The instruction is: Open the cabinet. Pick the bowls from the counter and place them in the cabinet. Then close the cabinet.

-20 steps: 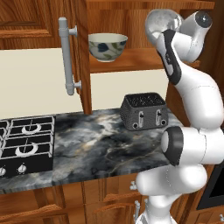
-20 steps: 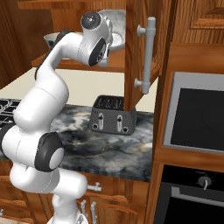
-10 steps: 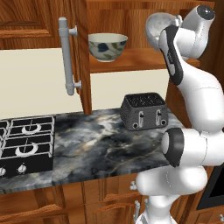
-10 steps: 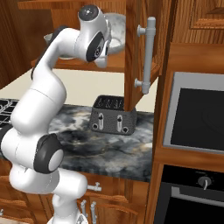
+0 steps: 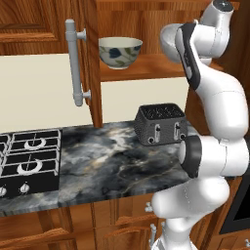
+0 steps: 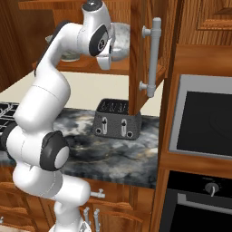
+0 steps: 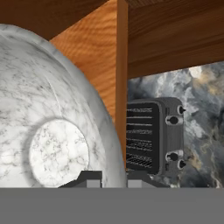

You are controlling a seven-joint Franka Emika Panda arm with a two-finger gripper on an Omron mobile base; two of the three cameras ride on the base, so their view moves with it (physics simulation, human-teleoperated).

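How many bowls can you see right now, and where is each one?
2. The leaf-patterned bowl sits on the open cabinet's shelf. The speckled grey bowl is gripped by its rim in the claw, up at shelf height. None look hidden.

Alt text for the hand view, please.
A whitish-grey marbled bowl is pinched by its rim in the gripper. Beyond it are the wooden cabinet shelf, a dark toaster and the counter.

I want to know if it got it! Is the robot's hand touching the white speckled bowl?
Touching. In the hand view the gripper has its fingertips on either side of the speckled bowl's rim, clamped on it.
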